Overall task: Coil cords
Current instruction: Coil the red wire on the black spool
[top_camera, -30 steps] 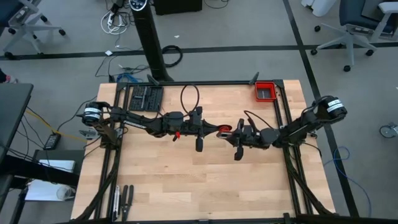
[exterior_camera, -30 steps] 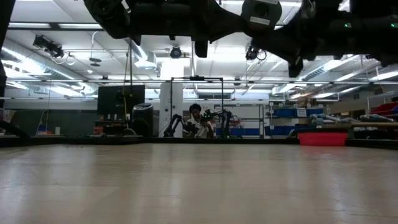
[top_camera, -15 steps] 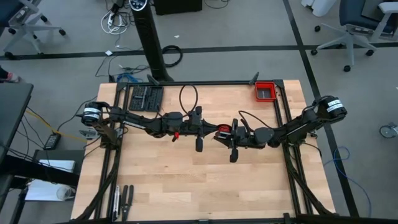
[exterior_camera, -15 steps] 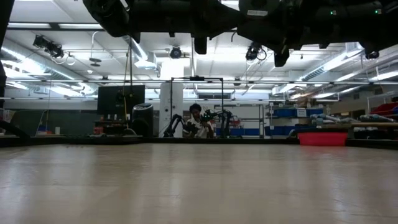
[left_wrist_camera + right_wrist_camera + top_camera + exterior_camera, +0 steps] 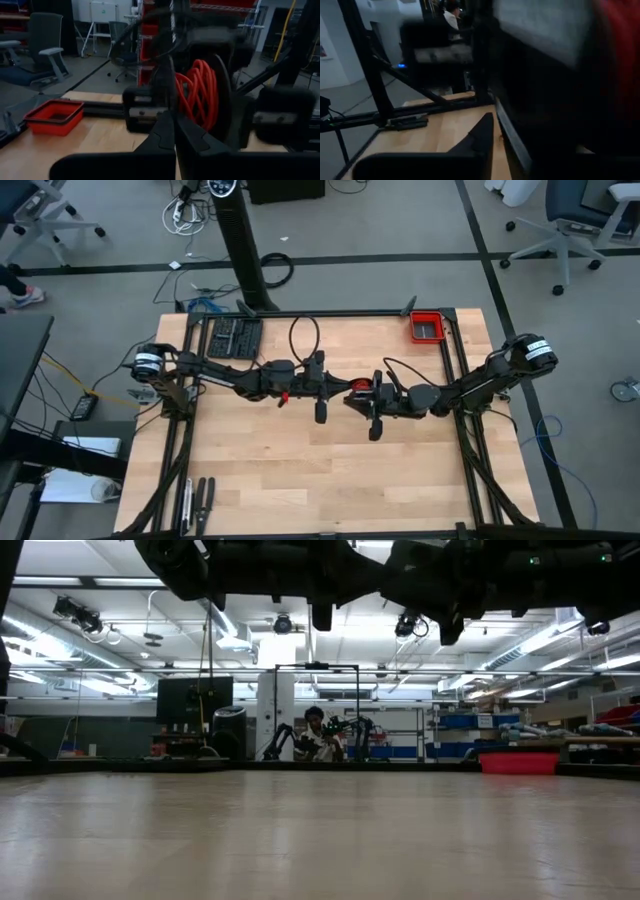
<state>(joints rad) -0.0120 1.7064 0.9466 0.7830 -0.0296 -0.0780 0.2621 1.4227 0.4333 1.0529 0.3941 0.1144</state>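
Both arms are raised over the middle of the wooden table (image 5: 300, 470), wrists pointing at each other, grippers nearly meeting above the centre. Landmark: the red bin (image 5: 427, 327) at the table's far right corner.

Left gripper (image 5: 335, 388) sits well away from the red bin, toward the table centre. In its wrist view the fingers (image 5: 167, 135) are pressed together, clenched, with the thin edge of the red cord's reel between them.

The cord (image 5: 199, 92) is a bright red coil, several loops stacked, held at the left gripper's fingertips. From above it shows as a small red patch (image 5: 357, 388) between the two grippers, off the table surface.

Right gripper (image 5: 360, 396) is on the red bin's side of that coil, touching or just beside it. Its wrist view is mostly blocked by dark hardware and a red blur; cannot tell whether its fingers are parted or gripping the cord.

A black cable loop (image 5: 305, 335) arches above the table toward the far edge, well apart from the red bin. In the low view the arms (image 5: 330, 570) hang above the tabletop; a person (image 5: 315, 735) sits far back in the room.
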